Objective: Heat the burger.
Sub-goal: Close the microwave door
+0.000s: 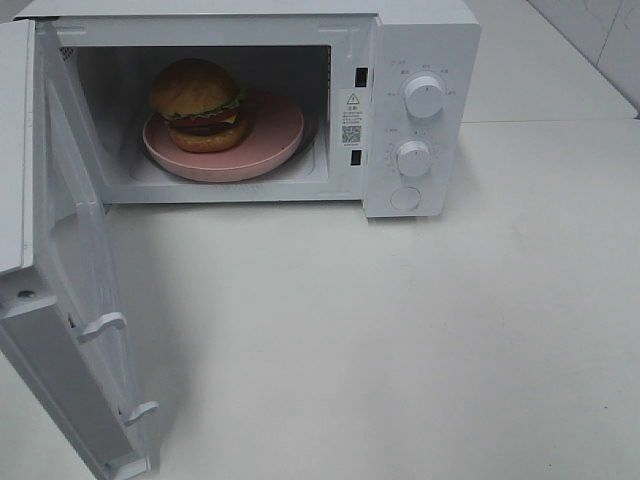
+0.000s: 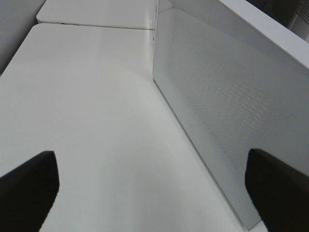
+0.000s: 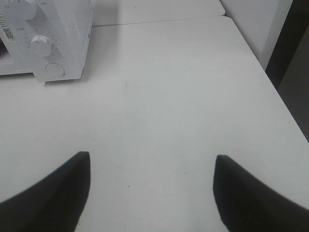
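while the burger (image 1: 200, 103) sits in the microwave (image 1: 425, 50), left fingers (image 2: 29, 191) and right fingers (image 3: 50, 193) gape empty.

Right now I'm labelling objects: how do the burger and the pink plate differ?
The burger is golden-brown with green and red layers; the plate is plain pink. The burger is tall and narrower; the plate is flat and wider. Both are round and inside the open microwave.

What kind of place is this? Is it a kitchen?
Probably a kitchen-style test bench: a white microwave stands open on a white table, with a burger on a pink plate inside.
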Robot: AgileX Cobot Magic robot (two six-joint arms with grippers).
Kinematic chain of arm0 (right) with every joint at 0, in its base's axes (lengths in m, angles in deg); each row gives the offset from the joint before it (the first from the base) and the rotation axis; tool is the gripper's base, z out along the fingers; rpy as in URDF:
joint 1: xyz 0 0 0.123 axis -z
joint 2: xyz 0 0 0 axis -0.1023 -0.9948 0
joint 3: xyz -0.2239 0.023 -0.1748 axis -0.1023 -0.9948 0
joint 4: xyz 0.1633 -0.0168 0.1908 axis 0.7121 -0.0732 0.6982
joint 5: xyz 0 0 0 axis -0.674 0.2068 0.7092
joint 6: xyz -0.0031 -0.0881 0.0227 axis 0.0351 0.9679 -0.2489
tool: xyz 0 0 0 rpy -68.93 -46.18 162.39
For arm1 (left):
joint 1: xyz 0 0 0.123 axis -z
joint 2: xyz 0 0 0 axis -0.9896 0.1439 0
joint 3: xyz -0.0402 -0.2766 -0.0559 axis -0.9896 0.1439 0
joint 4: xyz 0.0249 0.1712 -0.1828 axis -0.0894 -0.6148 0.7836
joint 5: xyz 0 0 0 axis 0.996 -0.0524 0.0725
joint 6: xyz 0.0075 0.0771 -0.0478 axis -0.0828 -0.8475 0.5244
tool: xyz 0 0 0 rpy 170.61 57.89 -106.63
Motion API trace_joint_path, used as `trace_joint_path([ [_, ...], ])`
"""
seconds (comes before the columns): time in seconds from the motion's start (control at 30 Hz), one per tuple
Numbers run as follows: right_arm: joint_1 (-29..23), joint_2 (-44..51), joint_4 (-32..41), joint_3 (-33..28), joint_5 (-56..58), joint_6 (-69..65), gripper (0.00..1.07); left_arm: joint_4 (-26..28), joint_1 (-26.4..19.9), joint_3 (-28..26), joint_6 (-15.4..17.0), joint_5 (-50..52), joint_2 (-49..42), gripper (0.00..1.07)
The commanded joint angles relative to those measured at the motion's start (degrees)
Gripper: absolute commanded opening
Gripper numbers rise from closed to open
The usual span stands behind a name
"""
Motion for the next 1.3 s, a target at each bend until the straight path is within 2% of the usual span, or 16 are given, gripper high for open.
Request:
trace_joint_path([
  [0.03, 0.17, 1.49, -0.06, -0.11, -0.4, 0.63, 0.69, 0.29, -0.11, 0.11, 0.0, 0.17, -1.15, 0.98],
  [1.3, 0.17, 1.49, -0.06, -0.11, -0.4, 0.57, 0.69, 0.29, -0.11, 0.11, 0.0, 0.17, -1.15, 0.98],
])
